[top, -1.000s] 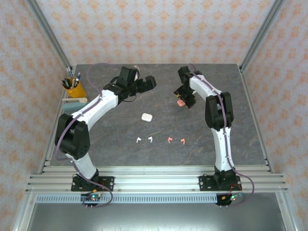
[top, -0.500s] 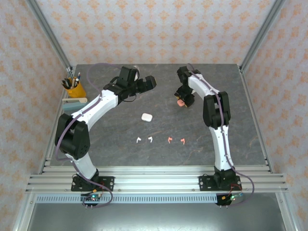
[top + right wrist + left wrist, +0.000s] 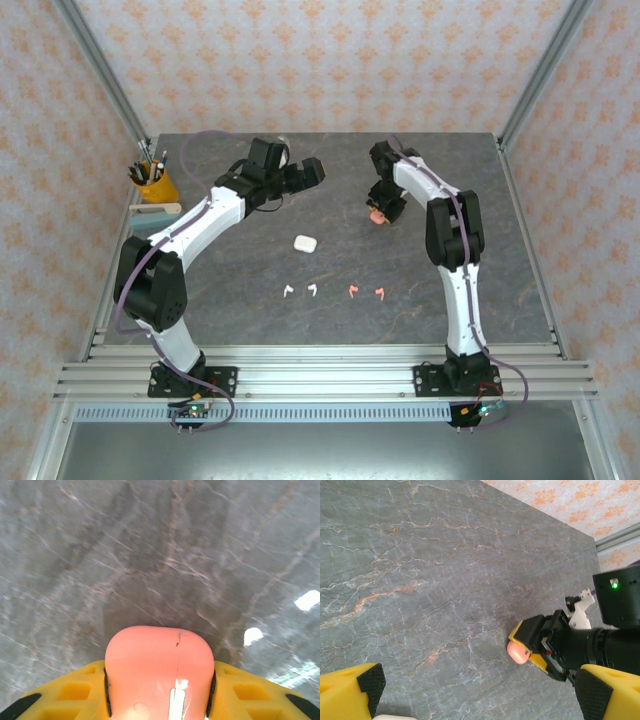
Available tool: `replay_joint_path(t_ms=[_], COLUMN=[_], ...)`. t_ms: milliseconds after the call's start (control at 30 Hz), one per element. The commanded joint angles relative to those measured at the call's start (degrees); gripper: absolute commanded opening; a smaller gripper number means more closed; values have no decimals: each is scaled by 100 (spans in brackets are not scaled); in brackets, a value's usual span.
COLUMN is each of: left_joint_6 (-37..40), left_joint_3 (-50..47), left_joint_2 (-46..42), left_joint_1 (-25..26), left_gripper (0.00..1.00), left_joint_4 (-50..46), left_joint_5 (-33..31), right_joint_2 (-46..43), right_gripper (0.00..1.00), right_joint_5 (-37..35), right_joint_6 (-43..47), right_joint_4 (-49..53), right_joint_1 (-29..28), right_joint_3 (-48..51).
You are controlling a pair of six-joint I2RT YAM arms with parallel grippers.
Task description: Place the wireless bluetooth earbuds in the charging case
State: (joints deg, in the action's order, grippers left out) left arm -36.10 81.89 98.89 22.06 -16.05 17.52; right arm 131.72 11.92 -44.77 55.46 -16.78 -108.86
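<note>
The right tool (image 3: 380, 209) clasps the rounded coral-pink plastic charging case (image 3: 159, 665) between half-closed fingers, with the two tiny coral-pink stemmed earbuds (image 3: 352, 290) on the grey stone bench (image 3: 230, 300) at its six o'clock, nearer this arm, and the left tool (image 3: 480, 692) wide open and empty.

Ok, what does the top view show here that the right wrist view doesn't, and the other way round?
Top view, not the wrist: two white earbuds and two pink earbuds in a row on the grey table, a white case beyond them, a pencil cup at the left edge, and both arms.

Right wrist, not the top: the fine seam on the pink case and the yellow fingers against its sides.

Both: the pink case in the right gripper, over the table.
</note>
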Motion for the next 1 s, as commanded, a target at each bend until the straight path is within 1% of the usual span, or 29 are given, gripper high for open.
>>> replay_joint_path(t_ms=[0,67,167,300,467,633,800,967], left_joint_6=[125,146,177,217,228,235,270,279], left_joint_3=[-59,-76,-102,-120,-171,-259,-330,-434], left_joint_2=[-269,-299,-328,-368,-451,-570,-720,-876], left_joint_1=[-25,-21,-27,-36,-101,-180,-229,-285], left_gripper=[100,100,100,100,100,100,100,100], left_joint_4=[-104,-117,-134,-173,-170,-127,-109,-82], left_joint_5=[-69,-91,-134,-170,-200,-213,-231,-238], right_joint_2=[-445,-714,-1035,-1210,-1185,-942,-546,350], right_gripper=[33,31,31,31,31,31,31,31], right_joint_5=[-366,-561,-935,-1570,-2667,-3895,-5011,-5853], right_joint_6=[258,361,598,934,1203,1238,1012,509], right_joint_4=[-70,-181,-158,83,536,1138,1809,2907], right_joint_1=[16,-1,-54,-196,-377,-577,-814,-1059], right_joint_3=[613,946,1233,1280,1180,971,670,26])
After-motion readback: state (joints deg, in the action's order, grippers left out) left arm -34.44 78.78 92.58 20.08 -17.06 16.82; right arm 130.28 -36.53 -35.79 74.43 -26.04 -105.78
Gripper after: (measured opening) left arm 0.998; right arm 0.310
